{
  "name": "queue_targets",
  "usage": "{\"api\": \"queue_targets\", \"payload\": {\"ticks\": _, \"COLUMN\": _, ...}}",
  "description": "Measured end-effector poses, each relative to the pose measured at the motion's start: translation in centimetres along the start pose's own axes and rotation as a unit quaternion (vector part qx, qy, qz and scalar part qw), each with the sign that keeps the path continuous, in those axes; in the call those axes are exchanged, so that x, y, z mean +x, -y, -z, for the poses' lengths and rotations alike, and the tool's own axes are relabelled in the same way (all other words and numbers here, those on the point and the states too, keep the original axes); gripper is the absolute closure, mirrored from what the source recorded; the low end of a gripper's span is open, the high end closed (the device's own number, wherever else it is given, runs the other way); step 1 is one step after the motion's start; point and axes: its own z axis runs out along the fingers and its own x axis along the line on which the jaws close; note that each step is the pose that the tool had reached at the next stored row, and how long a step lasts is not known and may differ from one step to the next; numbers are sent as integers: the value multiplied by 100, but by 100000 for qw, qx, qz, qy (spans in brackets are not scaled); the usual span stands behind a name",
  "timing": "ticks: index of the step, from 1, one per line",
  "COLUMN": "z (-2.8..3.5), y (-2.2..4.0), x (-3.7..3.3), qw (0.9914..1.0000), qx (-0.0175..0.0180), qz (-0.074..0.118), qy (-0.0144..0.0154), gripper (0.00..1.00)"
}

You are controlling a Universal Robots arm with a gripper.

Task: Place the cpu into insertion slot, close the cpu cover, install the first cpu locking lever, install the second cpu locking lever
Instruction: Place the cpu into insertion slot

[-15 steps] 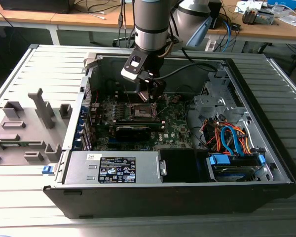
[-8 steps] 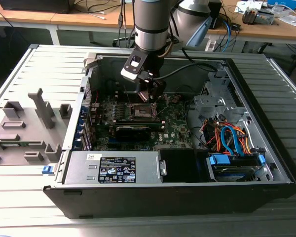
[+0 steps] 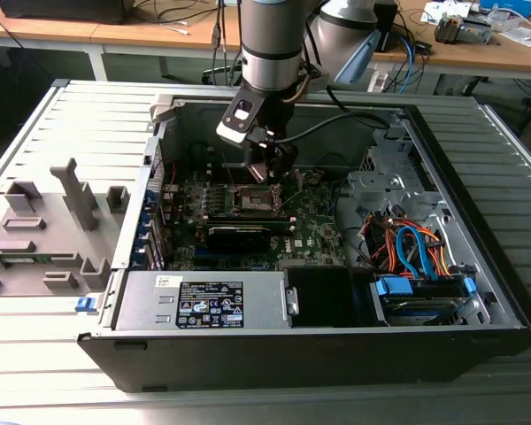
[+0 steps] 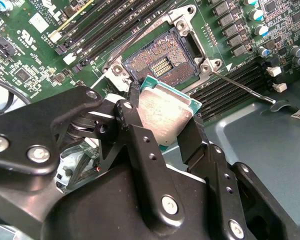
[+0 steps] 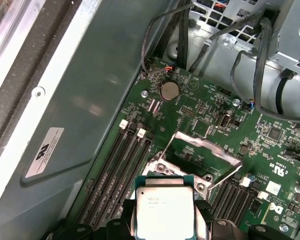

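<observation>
My tool point(image 4: 165, 117) is pinching the chip point(image 4: 166, 111). One black finger point(image 4: 131, 120) presses on one edge and its partner on the opposite edge, with the chip's pale metal top showing in both wrist views. I hold the chip above the green board point(image 4: 35, 45), and its leading corner reaches over the near rim of the open socket point(image 4: 162, 61). The socket's field of gold contacts lies bare just past my fingertips. I cannot tell whether the chip touches the rim.

In the first wrist view the metal cover point(image 5: 207, 149) stands swung up on the far side of the socket from my tool. Two thin wire levers point(image 4: 242, 86) are unhooked, slanting up and away on either side of the socket.

In the exterior view my tool reaches down into the open computer case point(image 3: 336, 354), which lies on a pale slatted surface point(image 3: 35, 124). A long black card point(image 3: 239, 235) sits on the board just beside the socket.
</observation>
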Motion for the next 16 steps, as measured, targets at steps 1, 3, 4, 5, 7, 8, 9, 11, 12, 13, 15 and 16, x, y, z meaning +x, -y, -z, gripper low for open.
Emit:
{"api": "queue_targets", "payload": {"ticks": 1, "z": 0, "y": 0, "x": 0, "qw": 100000, "qx": 3, "qz": -23, "qy": 9, "gripper": 45}}
{"api": "queue_targets", "payload": {"ticks": 3, "z": 0, "y": 0, "x": 0, "qw": 100000, "qx": 8, "qz": -88, "qy": 25, "gripper": 45}}
{"api": "queue_targets", "payload": {"ticks": 4, "z": 0, "y": 0, "x": 0, "qw": 100000, "qx": 11, "qz": -122, "qy": 33, "gripper": 45}}
{"api": "queue_targets", "payload": {"ticks": 5, "z": 0, "y": 0, "x": 0, "qw": 100000, "qx": 15, "qz": -153, "qy": 40, "gripper": 45}}
{"api": "queue_targets", "payload": {"ticks": 7, "z": 0, "y": 0, "x": 0, "qw": 100000, "qx": 15, "qz": -193, "qy": 47, "gripper": 45}}
{"api": "queue_targets", "payload": {"ticks": 8, "z": 0, "y": 0, "x": 0, "qw": 100000, "qx": 18, "qz": -222, "qy": 52, "gripper": 45}}
{"api": "queue_targets", "payload": {"ticks": 9, "z": 0, "y": 0, "x": 0, "qw": 100000, "qx": 21, "qz": -266, "qy": 65, "gripper": 45}}
{"api": "queue_targets", "payload": {"ticks": 11, "z": 0, "y": 0, "x": 0, "qw": 99999, "qx": 22, "qz": -315, "qy": 67, "gripper": 45}}
{"api": "queue_targets", "payload": {"ticks": 12, "z": 0, "y": 0, "x": 0, "qw": 99999, "qx": 21, "qz": -346, "qy": 76, "gripper": 45}}
{"api": "queue_targets", "payload": {"ticks": 13, "z": 0, "y": 0, "x": 0, "qw": 99999, "qx": 26, "qz": -381, "qy": 81, "gripper": 45}}
{"api": "queue_targets", "payload": {"ticks": 15, "z": 0, "y": 0, "x": 0, "qw": 99999, "qx": 33, "qz": -452, "qy": 103, "gripper": 45}}
{"api": "queue_targets", "payload": {"ticks": 16, "z": 0, "y": 0, "x": 0, "qw": 99999, "qx": 38, "qz": -479, "qy": 112, "gripper": 45}}
